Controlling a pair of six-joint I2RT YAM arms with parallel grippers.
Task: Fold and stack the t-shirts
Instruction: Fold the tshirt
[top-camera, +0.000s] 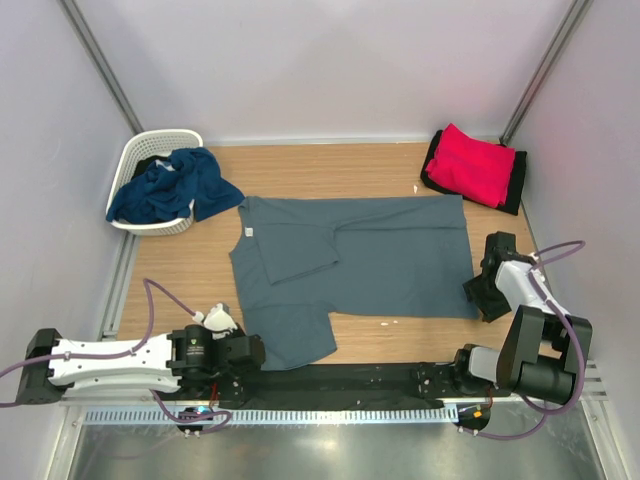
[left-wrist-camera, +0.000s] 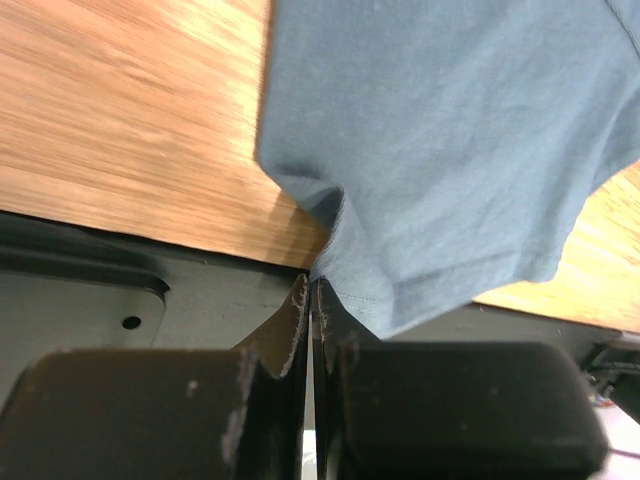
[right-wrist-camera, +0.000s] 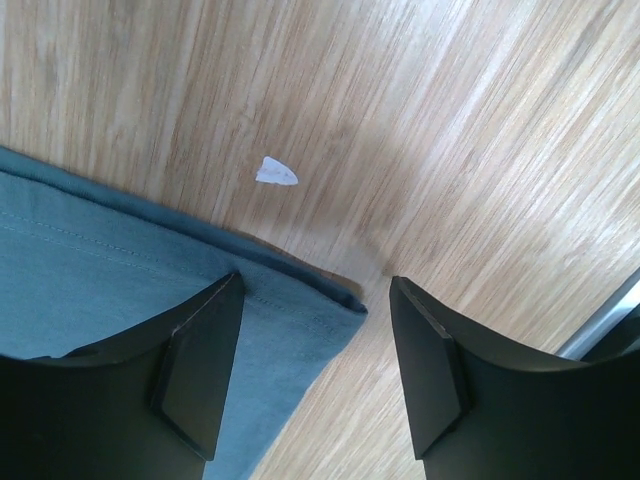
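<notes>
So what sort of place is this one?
Most likely a lab test cell, not a home: plain white wall panels box in a wooden tabletop, the left arm and right arm are bolted at its near edge, and a grey-blue t-shirt lies spread out near a white lattice basket.

This is a robotics lab test cell, not a home. A pale wooden tabletop (top-camera: 390, 165) is boxed in by plain white wall panels (top-camera: 330, 60) framed with grey metal posts (top-camera: 100, 65). Along the near edge, a black base plate (top-camera: 340, 380) and a ribbed metal rail (top-camera: 330, 415) carry one white-and-black robot arm at the left (top-camera: 100, 362) and another at the right (top-camera: 540, 350), both trailing purple cables (top-camera: 148, 315). A slate grey-blue t-shirt (top-camera: 390, 260) and a white plastic lattice basket (top-camera: 150, 150) sit on this bench.
</notes>
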